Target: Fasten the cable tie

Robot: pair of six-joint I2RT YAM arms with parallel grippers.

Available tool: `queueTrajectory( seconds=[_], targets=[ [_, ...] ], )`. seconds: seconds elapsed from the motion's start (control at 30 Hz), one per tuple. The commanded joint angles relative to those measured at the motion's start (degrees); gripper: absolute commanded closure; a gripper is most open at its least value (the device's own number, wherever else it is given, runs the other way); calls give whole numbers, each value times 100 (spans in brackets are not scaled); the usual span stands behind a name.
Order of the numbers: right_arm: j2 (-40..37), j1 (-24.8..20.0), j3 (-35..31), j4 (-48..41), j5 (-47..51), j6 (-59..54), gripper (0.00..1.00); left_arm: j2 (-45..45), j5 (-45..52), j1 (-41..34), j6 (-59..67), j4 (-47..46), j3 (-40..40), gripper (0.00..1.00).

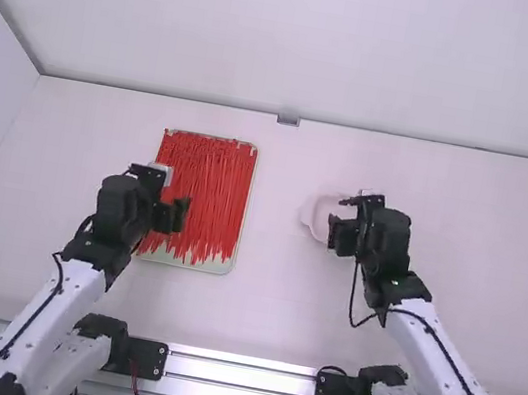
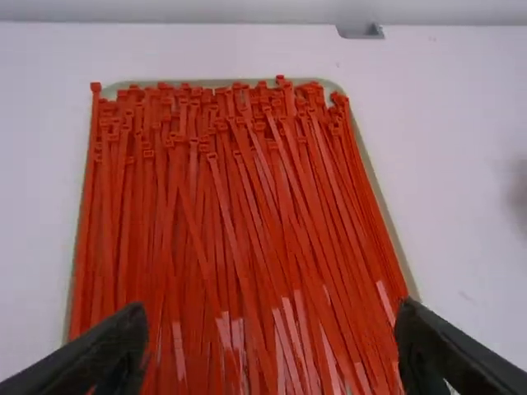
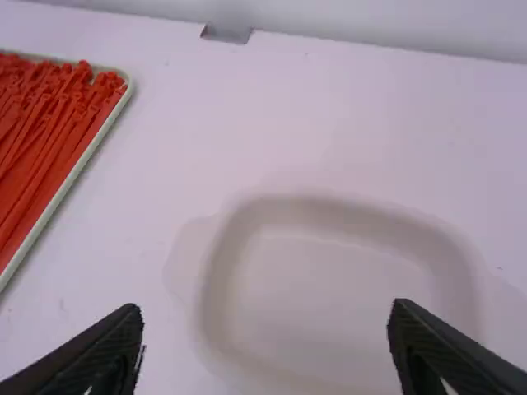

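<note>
found the left claw (image 2: 276,366) with its two fingers (image 2: 103,354) spread wide apart. saw the cable ties (image 2: 230,230), a thick orange-red heap, lying straight below and ahead of that claw, running lengthwise away from it, heads bunched at the end farthest from the fingertips. noted the pale green tray (image 2: 377,193) under the heap, its rim peeking out along the side of the claw's right-hand finger. from above, placed the left claw over the near left part of the tray, held above the ties; could not tell whether the fingertips touched them. saw the ties all lying straight and unlooped on the tray, as far as could be told.

found the right claw (image 3: 263,358) likewise spread, fingers well apart. saw a shallow white dish (image 3: 329,280) with rounded corners directly below and just ahead of it, between the lines of the two fingers, resting on the white table (image 1: 464,211). placed the tray and ties off to that claw's left, well apart from the dish. spotted a small grey bracket (image 1: 288,119) at the table's far edge, well beyond both claws, roughly between them.
</note>
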Motion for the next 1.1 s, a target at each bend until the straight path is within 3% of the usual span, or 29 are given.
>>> queueTrajectory(
  seconds=[0.0,0.27,0.63,0.87,1.07],
  targets=[
    [320,87,329,43,-21,47,17,254,155,-59,1,44,264,17],
    [1125,286,731,-55,-301,53,7,937,328,-80,-393,273,614,7],
    [1554,408,943,65,-391,208,2,1316,452,-89,-588,146,885,1],
    [1556,409,944,260,-385,205,2,1572,446,-92,-356,-570,1768,1],
    [1556,409,944,385,-345,203,2,2518,446,-92,-352,-793,2623,1]
  ],
)
